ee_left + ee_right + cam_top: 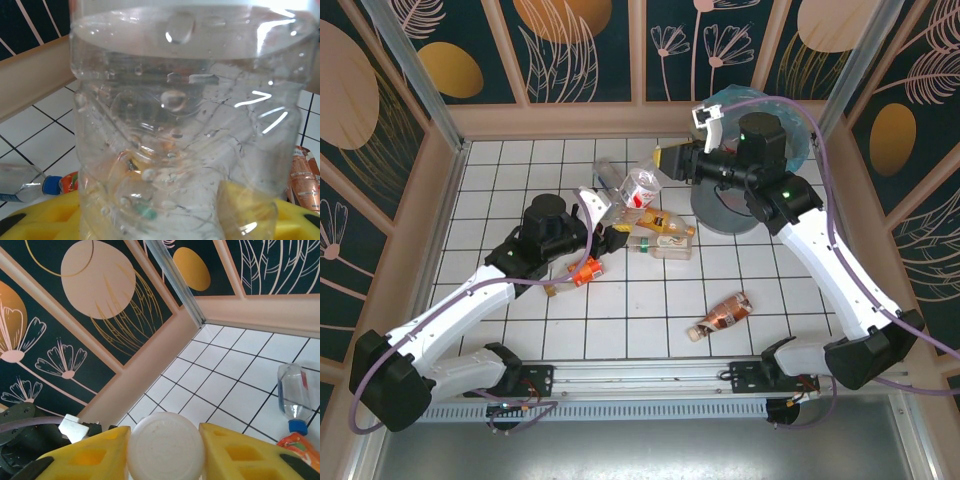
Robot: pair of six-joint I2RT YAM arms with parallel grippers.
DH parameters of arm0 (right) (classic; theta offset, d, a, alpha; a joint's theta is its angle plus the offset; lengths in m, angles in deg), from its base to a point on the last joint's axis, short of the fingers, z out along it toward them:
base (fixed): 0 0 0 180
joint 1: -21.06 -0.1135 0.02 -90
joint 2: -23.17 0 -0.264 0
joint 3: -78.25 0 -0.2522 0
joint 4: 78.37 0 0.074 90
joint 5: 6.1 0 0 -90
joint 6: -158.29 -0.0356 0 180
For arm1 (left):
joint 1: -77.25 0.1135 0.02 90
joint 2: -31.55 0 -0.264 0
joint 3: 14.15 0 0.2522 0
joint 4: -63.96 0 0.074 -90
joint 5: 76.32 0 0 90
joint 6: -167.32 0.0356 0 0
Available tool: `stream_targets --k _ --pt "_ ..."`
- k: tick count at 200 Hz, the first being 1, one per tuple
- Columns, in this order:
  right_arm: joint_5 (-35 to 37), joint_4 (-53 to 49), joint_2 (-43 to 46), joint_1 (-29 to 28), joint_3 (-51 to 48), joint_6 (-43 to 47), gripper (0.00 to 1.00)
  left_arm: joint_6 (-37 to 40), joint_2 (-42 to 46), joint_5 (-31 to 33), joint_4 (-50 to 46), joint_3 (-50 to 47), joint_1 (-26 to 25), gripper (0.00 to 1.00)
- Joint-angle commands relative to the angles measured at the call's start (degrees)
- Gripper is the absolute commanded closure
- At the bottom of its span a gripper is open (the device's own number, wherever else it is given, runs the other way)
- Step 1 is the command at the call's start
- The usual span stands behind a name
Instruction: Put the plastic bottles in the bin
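Looking down from the top, the bin (718,212) stands at the far right under the right arm. Just left of it, the right gripper (663,160) holds a red-white bottle (640,186). The left gripper (612,235) sits at a pile of bottles (662,234); 1 brown bottle (723,312) lies apart. At the left wrist, yellow fingers (45,220) release a clear bottle (185,125). At the right wrist, fingers (212,440) pinch a bottle's white round end (165,447).

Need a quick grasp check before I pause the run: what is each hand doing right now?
Left hand: releasing a clear bottle.
Right hand: closed on a white-ended bottle.
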Motion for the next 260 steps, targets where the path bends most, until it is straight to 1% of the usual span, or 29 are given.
stream_targets --k 1,11,28,41,53,82,112,118,146,168,179,206,233,260 --pt "-1.7 -0.1 -0.34 -1.33 1.2 -0.14 0.75 0.04 0.79 -2.01 2.81 0.91 -0.08 0.46" --pt "-0.79 -0.55 -0.17 -1.33 1.7 0.3 0.8 -0.35 0.89 -1.51 2.94 0.78 -0.12 0.41" --pt "2.32 -2.12 0.26 -1.33 3.07 1.56 0.86 -1.49 1.52 0.4 4.22 0.24 -0.13 0.22" --pt "6.7 -3.78 0.83 -1.33 4.49 3.02 0.92 -2.78 2.32 2.31 6.12 -0.44 -0.05 0.09" --pt "11.67 -5.53 1.36 -1.33 6.25 4.53 0.95 -3.25 2.96 2.59 7.36 -0.68 -0.12 0.02" --pt "22.15 -7.35 2.75 -1.24 10.68 8.61 0.99 -3.73 3.98 0.96 8.55 0.02 -0.12 0.02" --pt "32.39 -7.33 3.65 -1.16 15.64 13.7 1.0 -3.55 5.47 0.91 8.85 -0.1 -0.05 0.01" --pt "35.69 -7.17 3.7 -1.16 16.45 14.95 1.0 -3.54 5.75 1.01 8.8 -0.15 -0.12 0.01" --pt "49.25 -6.01 3.27 -1.02 17.99 22.13 1.0 -2.92 6.33 3.03 7.44 -0.52 -0.05 0.01" --pt "56.28 -4.83 2.19 -0.03 17.51 26.25 1.0 -2.57 6.33 4.98 6.08 -0.74 -0.08 0.02" --pt "57.6 -4.6 1.73 1.19 16.79 26.93 1.0 -2.57 6.42 5.01 5.72 -0.87 -0.06 0.01" --pt "58.2 -4.15 1.5 5.7 13.4 26.89 1.0 -2.8 6.85 4.95 6.06 -1.94 -0.08 0.01" --pt "55.88 -3.18 2.33 10.08 8.87 25.83 1.0 -2.85 7.12 5.3 6.28 -2.61 -0.08 0.02" --pt "52.96 -3.05 2.67 12.8 4.97 24.19 1.0 -2.93 6.73 5.23 6.83 -3.08 -0.13 0.01"
